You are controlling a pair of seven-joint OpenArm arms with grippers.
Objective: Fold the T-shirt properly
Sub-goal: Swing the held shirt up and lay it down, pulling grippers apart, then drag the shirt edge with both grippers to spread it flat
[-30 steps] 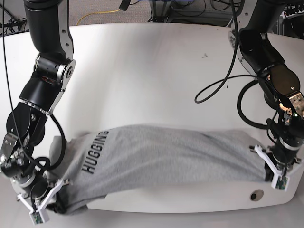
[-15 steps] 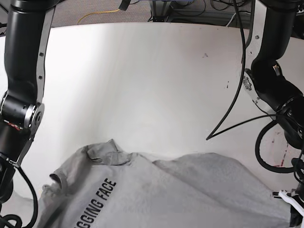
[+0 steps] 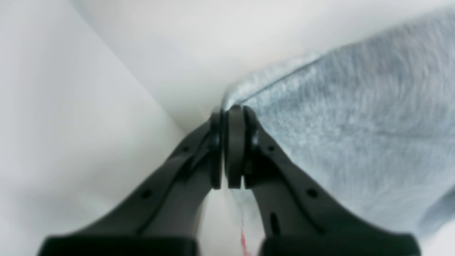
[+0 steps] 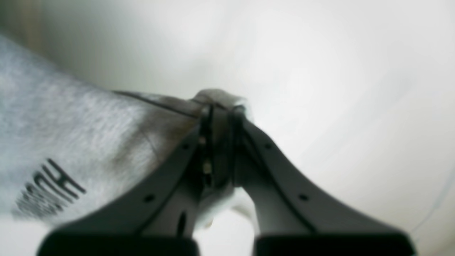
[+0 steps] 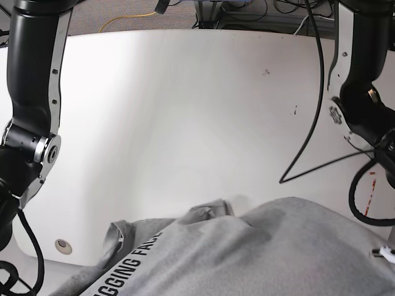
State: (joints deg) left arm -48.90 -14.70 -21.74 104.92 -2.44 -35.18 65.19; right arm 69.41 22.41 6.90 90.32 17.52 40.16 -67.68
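Observation:
The heather-grey T-shirt (image 5: 265, 253) hangs stretched across the bottom of the base view, with its black lettering (image 5: 123, 268) at the lower left. In the left wrist view my left gripper (image 3: 230, 117) is shut on a corner of the T-shirt (image 3: 355, 124), and the cloth runs off to the right. My right gripper (image 4: 218, 110) is shut on a bunched edge of the T-shirt (image 4: 71, 124), near the lettering (image 4: 53, 192). Neither gripper's fingertips show in the base view.
The white table (image 5: 185, 111) stretches behind the shirt. A round hole (image 5: 62, 246) sits near its front left edge. A black cable (image 5: 308, 154) loops down beside the arm on the right (image 5: 364, 111). The other arm (image 5: 31, 92) stands at the left. Cables lie beyond the far edge.
The shirt, stretched low along the table's front edge a second ago, has been lifted by both grippers and now hangs close to the base camera. Both arms have risen.

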